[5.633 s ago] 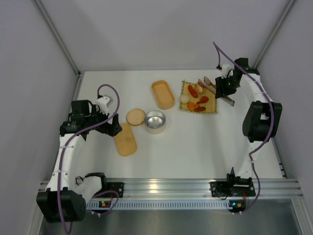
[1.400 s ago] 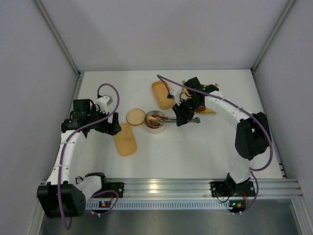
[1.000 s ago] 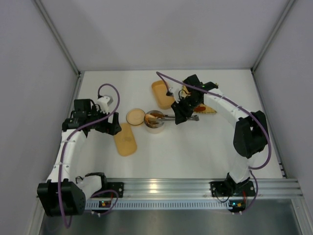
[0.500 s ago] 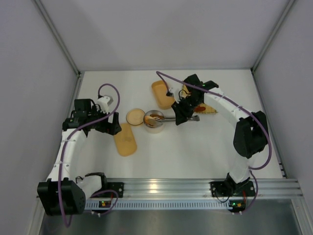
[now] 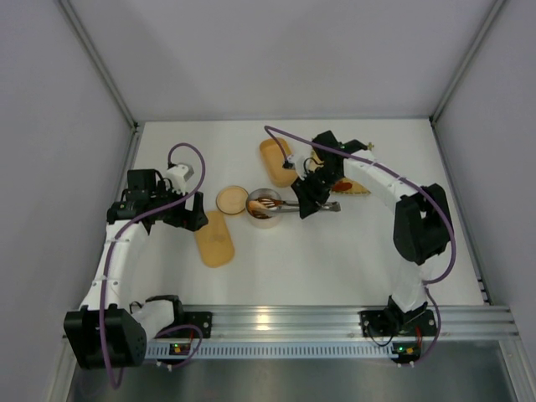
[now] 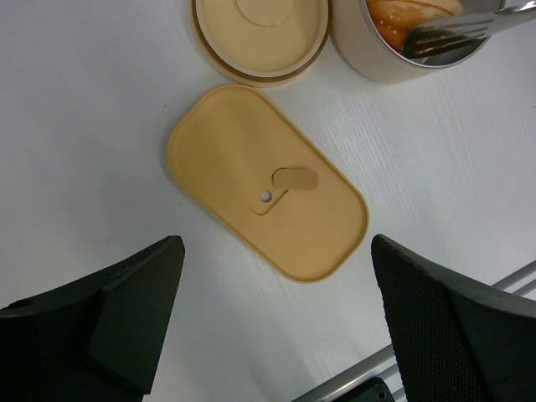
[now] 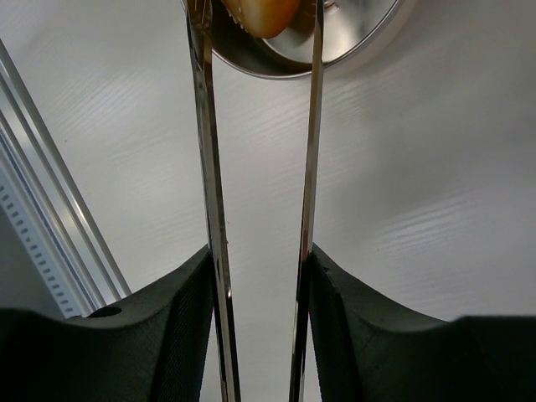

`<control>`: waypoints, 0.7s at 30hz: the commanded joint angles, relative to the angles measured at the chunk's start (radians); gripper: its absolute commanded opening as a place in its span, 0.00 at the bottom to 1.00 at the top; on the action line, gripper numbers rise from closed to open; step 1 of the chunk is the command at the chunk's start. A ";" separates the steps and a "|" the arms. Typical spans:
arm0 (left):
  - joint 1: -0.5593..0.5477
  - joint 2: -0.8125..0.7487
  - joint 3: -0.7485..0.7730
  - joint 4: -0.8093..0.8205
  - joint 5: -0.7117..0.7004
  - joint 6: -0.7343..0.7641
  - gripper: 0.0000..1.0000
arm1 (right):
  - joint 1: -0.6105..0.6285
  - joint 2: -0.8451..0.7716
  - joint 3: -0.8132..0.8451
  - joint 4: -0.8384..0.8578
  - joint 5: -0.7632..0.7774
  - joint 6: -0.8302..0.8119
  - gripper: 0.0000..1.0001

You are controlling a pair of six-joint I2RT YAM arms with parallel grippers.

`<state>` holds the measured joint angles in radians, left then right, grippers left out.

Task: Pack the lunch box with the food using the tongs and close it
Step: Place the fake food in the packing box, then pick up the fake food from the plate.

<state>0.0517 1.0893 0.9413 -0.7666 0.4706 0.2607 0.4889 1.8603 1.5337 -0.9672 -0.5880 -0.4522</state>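
My right gripper [image 5: 308,203] [image 7: 261,260] is shut on the tongs [image 5: 280,203] [image 7: 205,167], pressing their two arms from outside. The tong tips reach over the lunch box's round steel container [image 5: 264,211] [image 7: 360,46]. An orange piece of food [image 7: 260,12] [image 6: 410,10] lies inside it between the tips, which stand apart. More food [image 5: 343,184] shows on the yellow woven mat [image 5: 358,189], partly hidden behind the right arm. My left gripper [image 5: 188,219] [image 6: 275,247] hangs wide open above the tan oblong lid [image 5: 215,238] [image 6: 268,194], holding nothing.
A round tan lid [image 5: 233,201] [image 6: 260,33] lies just left of the steel container. A tan oblong box [image 5: 278,161] sits behind it. White walls close the table at the back and both sides, and an aluminium rail [image 5: 285,318] runs along the near edge.
The right arm carried the tongs from the mat to the steel container. In the last second the tong arms have spread slightly over the orange piece. The left arm has not moved.
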 commanded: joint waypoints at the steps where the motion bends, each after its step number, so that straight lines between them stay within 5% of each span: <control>1: -0.001 -0.006 -0.006 0.032 0.007 0.002 0.98 | 0.020 -0.004 0.055 -0.013 -0.022 0.000 0.44; 8: -0.001 -0.016 -0.010 0.032 0.010 0.002 0.98 | 0.020 -0.024 0.077 -0.018 -0.018 0.015 0.53; 21: -0.001 -0.037 -0.006 0.027 0.019 -0.006 0.98 | -0.009 -0.118 0.186 -0.054 0.004 0.046 0.53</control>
<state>0.0517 1.0756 0.9379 -0.7639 0.4721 0.2604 0.4873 1.8355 1.6405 -0.9894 -0.5686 -0.4210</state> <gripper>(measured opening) 0.983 0.530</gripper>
